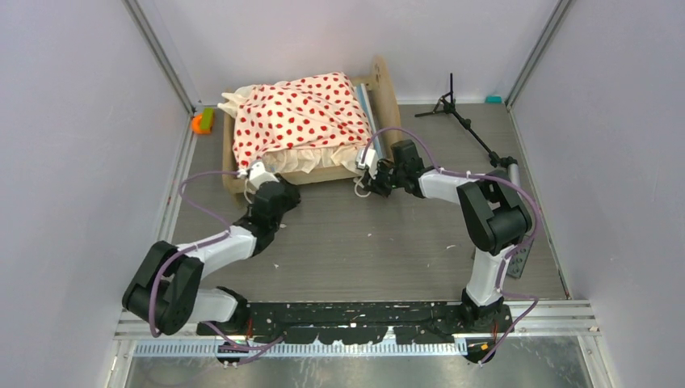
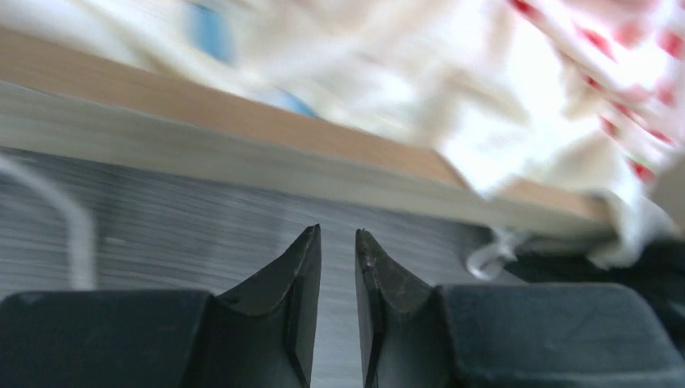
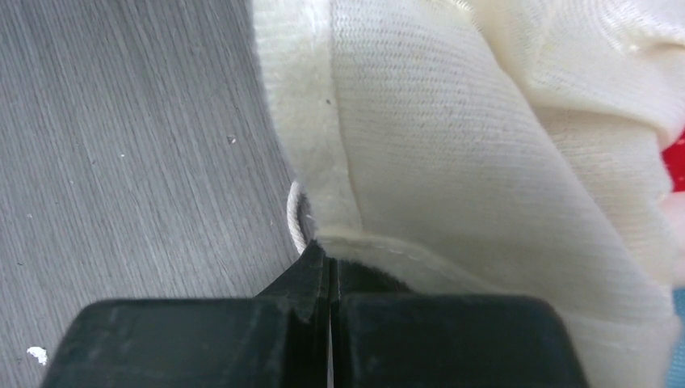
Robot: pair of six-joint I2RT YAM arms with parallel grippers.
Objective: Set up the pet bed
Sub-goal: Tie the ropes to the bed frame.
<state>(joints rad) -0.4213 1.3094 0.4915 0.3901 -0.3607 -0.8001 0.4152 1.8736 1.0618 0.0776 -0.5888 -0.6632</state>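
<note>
The pet bed [image 1: 386,95], a light-wood frame, stands at the back middle of the floor. Cream bedding with red polka dots [image 1: 299,113] is heaped over it, and a blue-striped mattress edge [image 1: 368,101] shows on its right. My left gripper [image 1: 257,173] is at the bed's front left corner. In the left wrist view it [image 2: 338,235] is slightly open, with nothing between the fingers, below the wooden rail [image 2: 242,121] and the blurred bedding [image 2: 517,121]. My right gripper [image 1: 367,162] is at the front right corner. In the right wrist view it [image 3: 329,255] is shut on a white cord by the cream bedding's hem [image 3: 444,145].
An orange and green object [image 1: 202,121] lies left of the bed. A black tripod stand [image 1: 452,105] lies at the back right, with a small teal item [image 1: 493,99] behind it. A white cord loop [image 3: 296,218] hangs by the hem. Grey walls close in on both sides.
</note>
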